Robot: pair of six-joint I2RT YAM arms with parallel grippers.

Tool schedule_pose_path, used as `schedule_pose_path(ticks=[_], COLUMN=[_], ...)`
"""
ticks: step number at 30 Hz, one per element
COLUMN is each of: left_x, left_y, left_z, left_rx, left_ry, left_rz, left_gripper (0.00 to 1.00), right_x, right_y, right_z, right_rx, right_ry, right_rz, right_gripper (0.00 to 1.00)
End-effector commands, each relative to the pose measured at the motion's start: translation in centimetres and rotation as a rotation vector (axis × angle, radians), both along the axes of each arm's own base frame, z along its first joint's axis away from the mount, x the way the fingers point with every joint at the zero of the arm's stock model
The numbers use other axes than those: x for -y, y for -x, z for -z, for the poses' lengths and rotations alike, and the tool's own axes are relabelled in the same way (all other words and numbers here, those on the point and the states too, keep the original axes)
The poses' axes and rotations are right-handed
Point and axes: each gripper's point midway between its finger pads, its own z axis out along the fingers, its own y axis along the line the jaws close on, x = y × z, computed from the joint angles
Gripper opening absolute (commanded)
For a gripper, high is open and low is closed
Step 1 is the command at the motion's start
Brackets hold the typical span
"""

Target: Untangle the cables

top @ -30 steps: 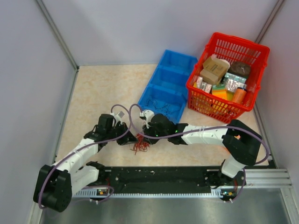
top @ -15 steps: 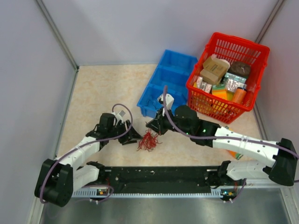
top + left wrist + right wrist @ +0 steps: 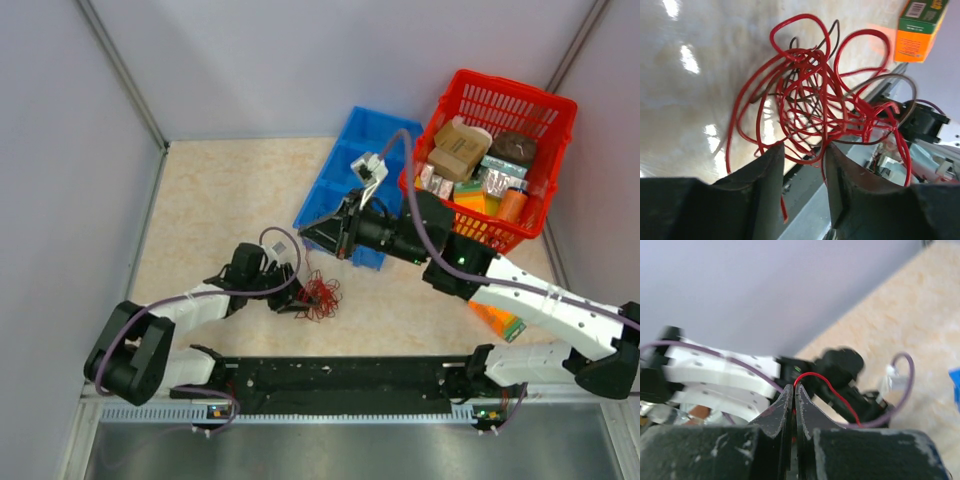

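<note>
The cables [image 3: 320, 298] lie as a tangle of bright red and dark brown wires on the table near the front. In the left wrist view the tangle [image 3: 815, 100] fills the middle. My left gripper [image 3: 300, 297] sits low at the tangle's left side, open, with red loops crossing between its fingertips [image 3: 774, 150]. My right gripper [image 3: 306, 234] is raised behind the tangle, in front of the blue tray. It [image 3: 794, 387] is shut on one red cable [image 3: 840, 395], which arcs from the tips down to the right.
A blue compartment tray [image 3: 372, 135] stands at the back, with a red basket [image 3: 548, 165] of packaged goods to its right. An orange box [image 3: 497, 322] lies under the right arm and shows in the left wrist view [image 3: 917, 25]. The metal base rail [image 3: 340, 375] runs along the front.
My right arm swung back and up toward the blue tray, holding a red cable. My left gripper moved right, up to the tangle. The tangle shifted slightly right.
</note>
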Motion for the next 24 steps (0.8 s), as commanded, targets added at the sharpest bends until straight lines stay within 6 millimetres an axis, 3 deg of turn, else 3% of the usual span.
schedule_pose_path(ticks=[1,6,8,10,13,15,19,23,24], left_x=[-0.4,-1.5,-2.4,-3.5,-5.8,-7.4,-8.9,-8.7,-8.5], left_y=[-1.6,-2.4,-2.3,-2.5,-2.9,-3.4,-4.0,-4.3,-4.3], left_z=[1.7,2.3,2.5,2.3,1.6,0.7,-2.9,-7.5,-8.6], left_rx=[0.005,-0.006,-0.009,0.004,0.039,0.082,0.204,0.338,0.372], left_ry=[-0.051,-0.069,-0.083,-0.102,-0.156,-0.207,-0.267,-0.237,-0.227], left_rz=[-0.066,-0.136,-0.159,-0.188,-0.246,-0.283,-0.286,-0.256,-0.241], left_gripper=[0.35,0.2,0.17,0.13,0.1,0.14,0.4,0.66,0.68], right_x=[3.5,9.3,11.4,12.6,13.4,13.6,13.4,10.5,9.9], right_y=[2.8,4.5,4.6,4.3,2.4,1.7,1.5,1.5,1.4], right_z=[-13.4,-20.1,-21.5,-21.5,-19.4,-17.8,-15.1,-10.7,-9.6], right_rx=[0.17,0.312,0.36,0.383,0.368,0.347,0.313,0.247,0.23], right_ry=[-0.269,-0.331,-0.343,-0.326,-0.244,-0.203,-0.164,-0.083,-0.061], right_rz=[-0.047,0.033,0.089,0.138,0.241,0.278,0.279,0.193,0.176], right_gripper=[0.0,0.0,0.0,0.0,0.0,0.0,0.0,0.0,0.0])
